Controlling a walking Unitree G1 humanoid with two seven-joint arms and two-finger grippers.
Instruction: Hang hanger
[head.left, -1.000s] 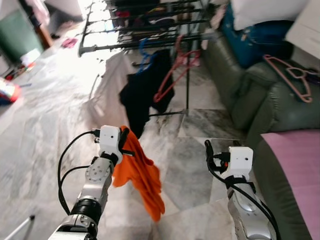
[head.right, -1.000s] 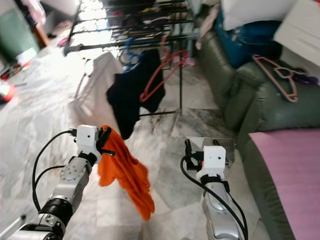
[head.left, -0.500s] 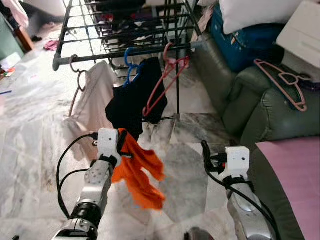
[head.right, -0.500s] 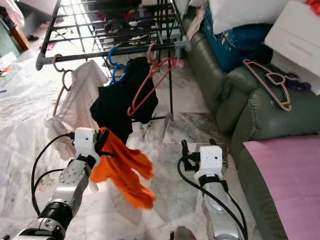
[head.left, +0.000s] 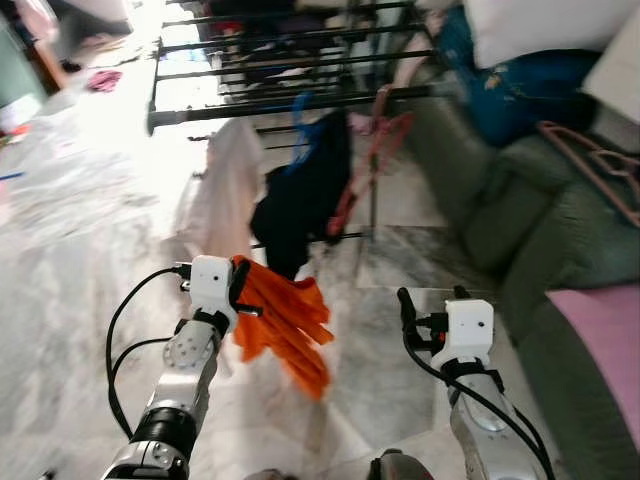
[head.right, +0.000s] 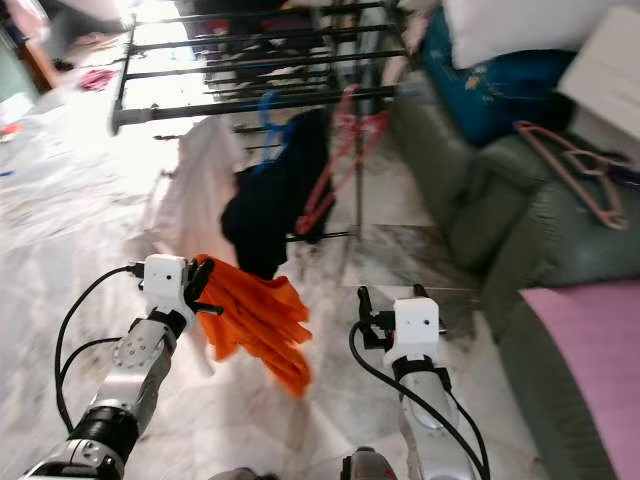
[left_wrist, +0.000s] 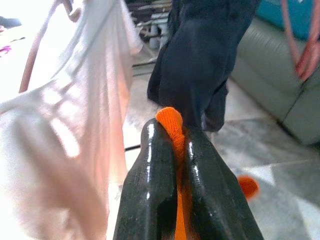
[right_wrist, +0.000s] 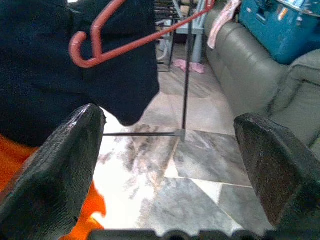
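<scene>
On the marble floor (head.left: 90, 240), facing the rack — setting: the robot stands short of it, a green sofa (head.left: 520, 190) along its right side.
Drying rack (head.left: 290, 100): black bars across the far floor; its near rail already carries a pale garment (head.left: 225, 195), a dark garment (head.left: 300, 205) on a blue hanger (head.left: 300, 110), and a bare red hanger (head.left: 360, 180) at the rail's right end.
Sofa arm: a pink hanger (head.right: 575, 175) lies there, well apart from both hands.
Orange garment (head.left: 285, 325): hangs from the left hand, low and well short of the rail; whether a hanger sits inside it cannot be told.
Left hand (left_wrist: 175, 150): fingers pressed together, pinching a fold of the orange cloth between them.
Right hand (right_wrist: 170, 150): fingers spread wide, holding nothing, pointing toward the rack's foot.
Progress: early, by my reading. The load is gripped, but nothing has yet reached the rail.
Left to do: close in on the rack, raise the load to the rail, hook it on, probably in the gap beside the pale garment, then release.
</scene>
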